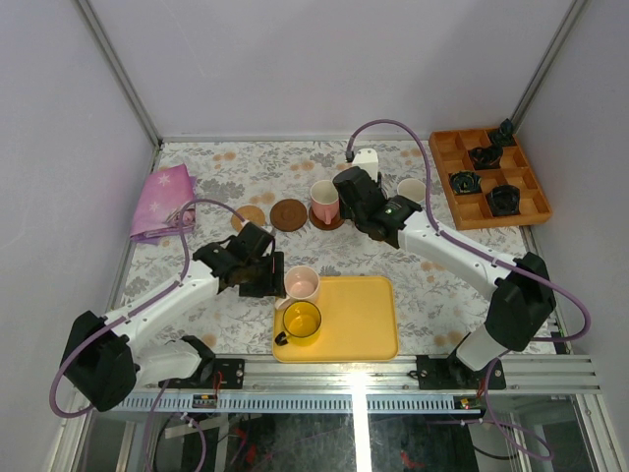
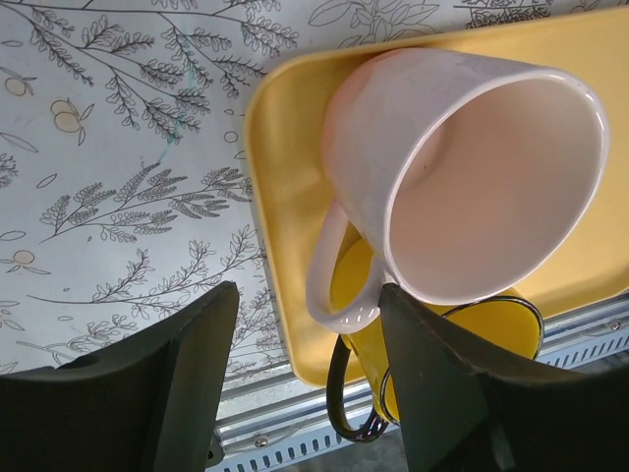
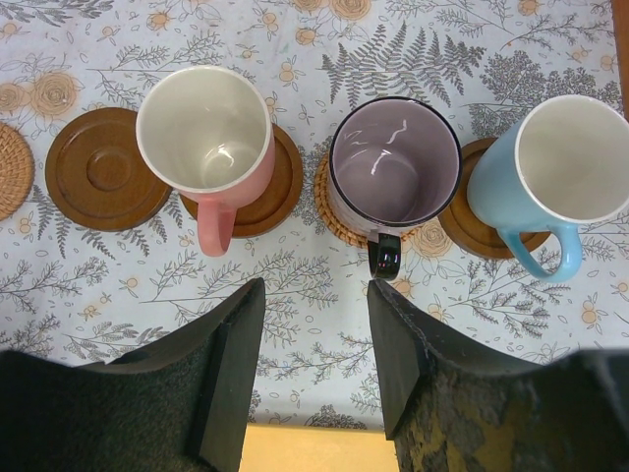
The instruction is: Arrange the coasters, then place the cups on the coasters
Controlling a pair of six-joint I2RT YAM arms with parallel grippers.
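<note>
The left end effector (image 2: 307, 287) stands about half open around the handle of the pale pink cup (image 2: 472, 167). That cup is at the 10 o'clock corner of the yellow tray (image 1: 364, 315). One finger (image 2: 432, 393) lies against the cup beside the handle and the other shows a gap, so I cannot tell whether the grip is firm.

The yellow cup (image 1: 302, 322) is just beside the pale pink cup, at its 6 o'clock. The right end effector (image 3: 316, 285) hangs half open and empty above the row where the pink cup (image 3: 203, 128), grey-purple cup (image 3: 393, 162) and light blue cup (image 3: 570, 157) stand on coasters.

Two coasters lie bare on the counter (image 1: 432, 285). From the pale pink cup, the dark coaster (image 1: 288, 213) is at 12 o'clock and the tan coaster (image 1: 251, 217) at 11.

To do this step well, the grip should be secured before lifting. The cup should rise straight up, clear of the tray lip and the yellow cup, and stay upright. It should be centred over the dark coaster and lowered flat, minding the pink cup at that coaster's 3 o'clock.
</note>
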